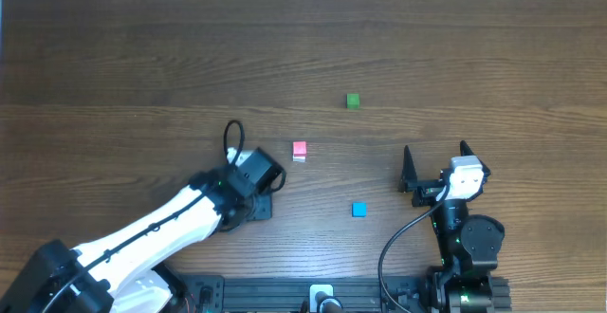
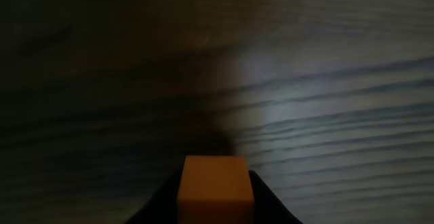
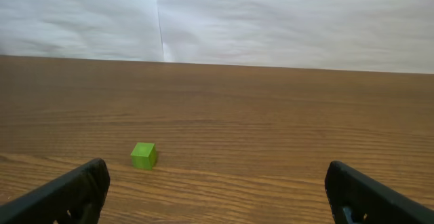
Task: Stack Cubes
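An orange cube (image 2: 215,180) sits between the dark fingers (image 2: 271,200) of my left gripper (image 2: 215,210), which is shut on it just above the wooden table. From above, my left gripper (image 1: 256,206) points down at the table left of centre, its wrist hiding the cube. A pink cube (image 1: 300,149) lies just beyond it to the right. A blue cube (image 1: 358,210) rests near the front centre, and a green cube (image 1: 353,101) (image 3: 144,155) lies farther back. My right gripper (image 1: 435,154) (image 3: 217,210) stands open and holds nothing, right of the blue cube.
The wooden table (image 1: 142,57) stretches bare to the back and to both sides. A pale wall (image 3: 271,20) rises behind its far edge. The arms' base rail (image 1: 322,294) runs along the front edge.
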`<state>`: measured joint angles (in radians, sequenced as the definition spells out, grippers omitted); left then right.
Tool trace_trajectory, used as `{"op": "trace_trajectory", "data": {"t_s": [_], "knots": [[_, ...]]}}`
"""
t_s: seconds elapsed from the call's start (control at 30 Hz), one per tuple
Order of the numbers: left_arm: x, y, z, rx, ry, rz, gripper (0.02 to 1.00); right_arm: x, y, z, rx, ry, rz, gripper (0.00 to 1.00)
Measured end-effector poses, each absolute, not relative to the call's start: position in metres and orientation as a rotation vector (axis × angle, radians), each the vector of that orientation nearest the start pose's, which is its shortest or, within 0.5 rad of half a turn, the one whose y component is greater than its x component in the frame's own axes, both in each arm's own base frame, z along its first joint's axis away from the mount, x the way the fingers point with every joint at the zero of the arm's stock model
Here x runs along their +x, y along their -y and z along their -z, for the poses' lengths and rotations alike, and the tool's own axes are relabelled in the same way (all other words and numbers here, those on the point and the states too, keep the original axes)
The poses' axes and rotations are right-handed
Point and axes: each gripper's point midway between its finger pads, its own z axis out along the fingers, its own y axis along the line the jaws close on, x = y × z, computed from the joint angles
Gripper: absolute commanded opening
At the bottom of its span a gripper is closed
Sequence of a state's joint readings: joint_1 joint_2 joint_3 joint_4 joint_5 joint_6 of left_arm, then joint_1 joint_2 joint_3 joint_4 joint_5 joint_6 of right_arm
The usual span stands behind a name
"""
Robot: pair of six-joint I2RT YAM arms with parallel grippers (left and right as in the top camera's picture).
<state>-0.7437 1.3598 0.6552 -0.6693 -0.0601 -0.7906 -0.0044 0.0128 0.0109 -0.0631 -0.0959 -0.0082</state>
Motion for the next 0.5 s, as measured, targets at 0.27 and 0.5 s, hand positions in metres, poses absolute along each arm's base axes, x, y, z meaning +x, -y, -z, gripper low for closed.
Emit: {"op": "trace_trajectory", "data": {"t_s": [0.27, 0.5], "knots": [[0.251, 0.206, -0.110, -0.109, -2.890, 0.199, 0.042, 0.246, -0.015, -0.160, -0.077, -1.634, -0.069, 0.991], [0.293, 0.243, -0.118, -0.109, -2.917, 0.162, 0.042, 0.246, -0.015, -0.160, -0.077, -1.635, -0.069, 0.993]]}}
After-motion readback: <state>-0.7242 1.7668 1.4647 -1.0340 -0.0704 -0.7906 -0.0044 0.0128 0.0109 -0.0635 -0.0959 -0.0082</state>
